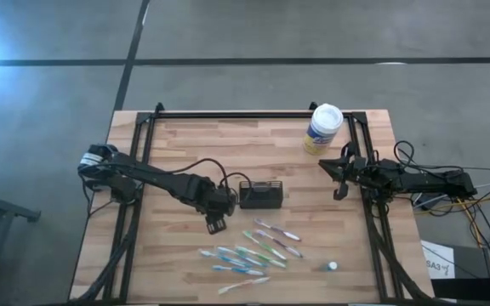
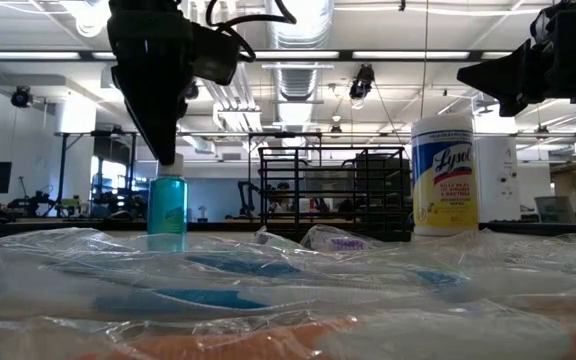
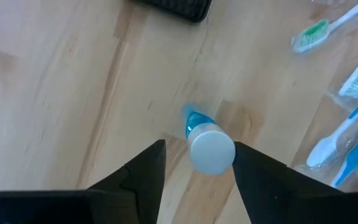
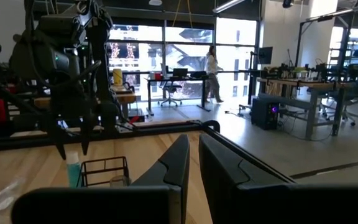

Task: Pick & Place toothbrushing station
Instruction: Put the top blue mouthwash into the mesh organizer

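The toothbrushing station [image 1: 261,195], mid-desk [image 1: 185,153] beside the half-open left end effector [image 1: 215,225], looks a light, stiff wire box best pinched by its top rim; the right end effector [image 1: 339,178] waits nearly closed, empty.

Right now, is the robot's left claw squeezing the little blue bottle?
No, the left gripper hangs open above the blue bottle, its fingers standing clear on either side of the white cap.
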### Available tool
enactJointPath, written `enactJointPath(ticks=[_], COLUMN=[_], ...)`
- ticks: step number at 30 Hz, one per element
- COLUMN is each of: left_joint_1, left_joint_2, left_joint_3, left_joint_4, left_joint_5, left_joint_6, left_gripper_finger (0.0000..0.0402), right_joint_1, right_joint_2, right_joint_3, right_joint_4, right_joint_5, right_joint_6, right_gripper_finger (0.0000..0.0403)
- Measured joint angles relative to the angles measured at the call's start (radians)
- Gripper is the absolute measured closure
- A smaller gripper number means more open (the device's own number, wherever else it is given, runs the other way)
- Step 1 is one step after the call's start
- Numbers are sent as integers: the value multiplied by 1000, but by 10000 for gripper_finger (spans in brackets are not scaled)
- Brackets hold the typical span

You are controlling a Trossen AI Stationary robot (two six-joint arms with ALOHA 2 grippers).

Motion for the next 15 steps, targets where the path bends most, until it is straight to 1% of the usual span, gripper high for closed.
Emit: enactJointPath(ticks=[11,15], left_joint_1=[0,0], left_joint_2=[0,0], left_joint_3=[-12,-14], left_joint_4=[28,29], left_joint_5=[0,-2], left_joint_6=[32,33], left_gripper_finger=[216,223], right_joint_1=[0,0], right_joint_2=[0,0], right_joint_3=[0,0], right_joint_4=[0,0], right_joint_5=[0,0], right_joint_6=[0,0], right_gripper_finger=[367,367])
